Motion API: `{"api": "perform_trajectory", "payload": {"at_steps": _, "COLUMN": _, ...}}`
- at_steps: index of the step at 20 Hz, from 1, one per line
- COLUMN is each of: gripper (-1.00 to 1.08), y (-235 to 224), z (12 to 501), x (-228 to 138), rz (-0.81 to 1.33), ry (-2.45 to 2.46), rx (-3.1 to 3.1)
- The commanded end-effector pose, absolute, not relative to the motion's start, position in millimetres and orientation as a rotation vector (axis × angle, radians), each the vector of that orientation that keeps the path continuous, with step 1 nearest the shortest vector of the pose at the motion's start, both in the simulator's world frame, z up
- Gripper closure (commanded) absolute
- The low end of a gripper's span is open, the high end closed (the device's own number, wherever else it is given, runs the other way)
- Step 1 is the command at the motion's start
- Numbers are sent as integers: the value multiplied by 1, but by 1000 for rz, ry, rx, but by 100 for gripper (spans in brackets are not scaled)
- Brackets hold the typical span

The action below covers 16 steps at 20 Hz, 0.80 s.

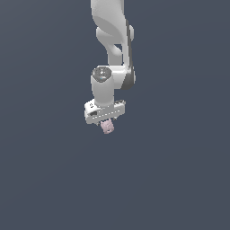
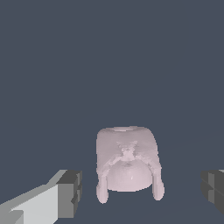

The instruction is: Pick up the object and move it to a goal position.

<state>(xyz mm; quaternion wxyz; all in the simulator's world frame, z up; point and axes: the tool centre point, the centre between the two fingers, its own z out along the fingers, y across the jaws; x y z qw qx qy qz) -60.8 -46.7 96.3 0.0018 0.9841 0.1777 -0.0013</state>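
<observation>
The object (image 1: 107,127) is a small pale pink lumpy blob just under the white gripper hand in the exterior view. In the wrist view the object (image 2: 127,159) sits between the two dark finger pads (image 2: 70,192), with a clear gap on each side. My gripper (image 2: 142,191) is open around it, and the pads do not touch it. In the exterior view my gripper (image 1: 106,123) points straight down over the object, and its fingers are mostly hidden by the hand. I cannot tell whether the object rests on the surface.
The white arm (image 1: 112,40) comes down from the top of the exterior view. Everything else in both views is a plain dark blue-grey ground (image 1: 179,179) with no other objects or edges visible.
</observation>
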Motion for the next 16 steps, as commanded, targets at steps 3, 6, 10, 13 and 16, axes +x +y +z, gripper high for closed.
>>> {"api": "perform_trajectory", "payload": {"at_steps": 3, "gripper": -92, "y": -45, "z": 91, "x": -66, "rz": -1, "ry": 621, "rx": 3079}}
{"api": "perform_trajectory", "payload": {"at_steps": 6, "gripper": -92, "y": -45, "z": 90, "x": -68, "rz": 0, "ry": 637, "rx": 3076}}
{"api": "perform_trajectory", "payload": {"at_steps": 10, "gripper": -92, "y": -45, "z": 89, "x": -68, "rz": -1, "ry": 631, "rx": 3077}}
{"api": "perform_trajectory", "payload": {"at_steps": 13, "gripper": -92, "y": -45, "z": 82, "x": -68, "rz": -1, "ry": 632, "rx": 3077}}
{"api": "perform_trajectory", "payload": {"at_steps": 16, "gripper": -92, "y": -45, "z": 69, "x": -68, "rz": -1, "ry": 634, "rx": 3077}}
